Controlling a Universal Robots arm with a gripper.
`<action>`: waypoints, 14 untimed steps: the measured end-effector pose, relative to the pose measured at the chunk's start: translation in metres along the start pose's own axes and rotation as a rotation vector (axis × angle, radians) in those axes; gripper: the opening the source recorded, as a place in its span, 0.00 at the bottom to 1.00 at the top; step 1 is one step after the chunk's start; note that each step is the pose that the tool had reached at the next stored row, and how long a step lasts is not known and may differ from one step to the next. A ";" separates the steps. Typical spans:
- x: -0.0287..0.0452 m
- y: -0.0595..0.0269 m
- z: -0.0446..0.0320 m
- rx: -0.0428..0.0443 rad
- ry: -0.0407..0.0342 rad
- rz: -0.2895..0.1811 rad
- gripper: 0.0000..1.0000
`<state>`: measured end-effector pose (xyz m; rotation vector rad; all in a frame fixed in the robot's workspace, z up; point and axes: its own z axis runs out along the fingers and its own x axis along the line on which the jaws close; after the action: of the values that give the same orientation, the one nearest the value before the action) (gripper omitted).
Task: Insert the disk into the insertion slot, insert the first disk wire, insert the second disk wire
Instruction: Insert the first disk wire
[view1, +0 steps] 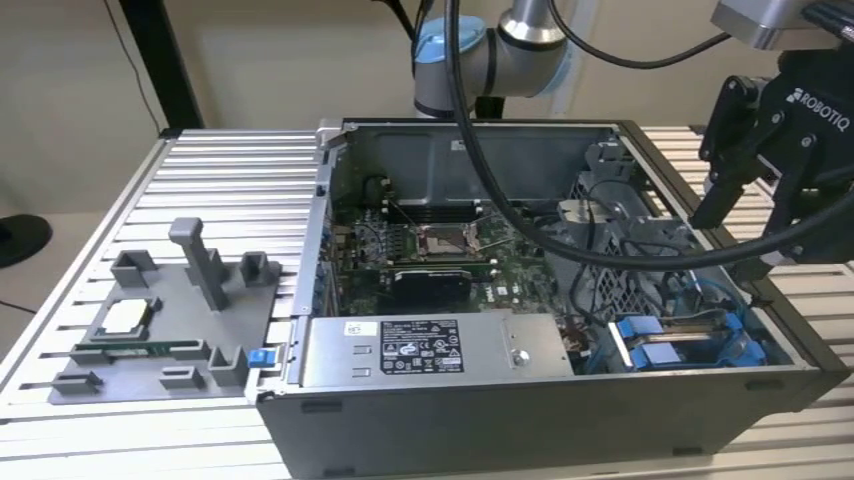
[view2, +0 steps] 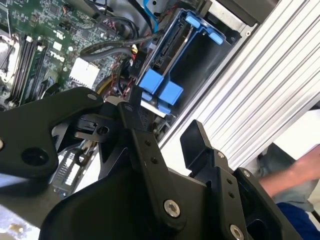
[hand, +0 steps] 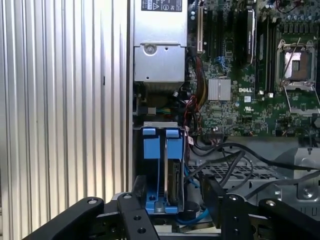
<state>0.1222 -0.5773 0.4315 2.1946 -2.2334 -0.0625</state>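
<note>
The disk (hand: 173, 176) stands on edge in its blue carrier (hand: 160, 145), inside the insertion slot of the grey drive cage (view1: 694, 345) at the case's front corner on the exterior view's right. The same blue carrier (view2: 161, 90) appears in the second wrist view. My black gripper (view1: 747, 232) hangs open and empty above that corner, well clear of the cage. In the first wrist view the gripper (hand: 175, 192) has one finger to either side of the disk. Black cables (hand: 235, 155) cross beside the cage. Which of them are the disk wires, and whether any is plugged in, I cannot tell.
The open case holds a grey power-supply box (view1: 414, 352) and a green motherboard (view1: 427, 250). A grey fixture (view1: 167, 320) with small parts lies on the slatted table (view1: 227, 180) at the exterior view's left. A person's hand (view2: 295, 175) shows beyond the table edge.
</note>
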 end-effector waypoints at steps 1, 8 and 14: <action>0.0000 0.0001 -0.0011 -0.0001 0.0000 0.000 1.00; -0.0001 0.0002 -0.0055 -0.0003 0.0000 0.000 1.00; -0.0001 0.0002 -0.0060 -0.0004 0.0001 0.000 1.00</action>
<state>0.1222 -0.5773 0.4375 2.1943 -2.2333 -0.0629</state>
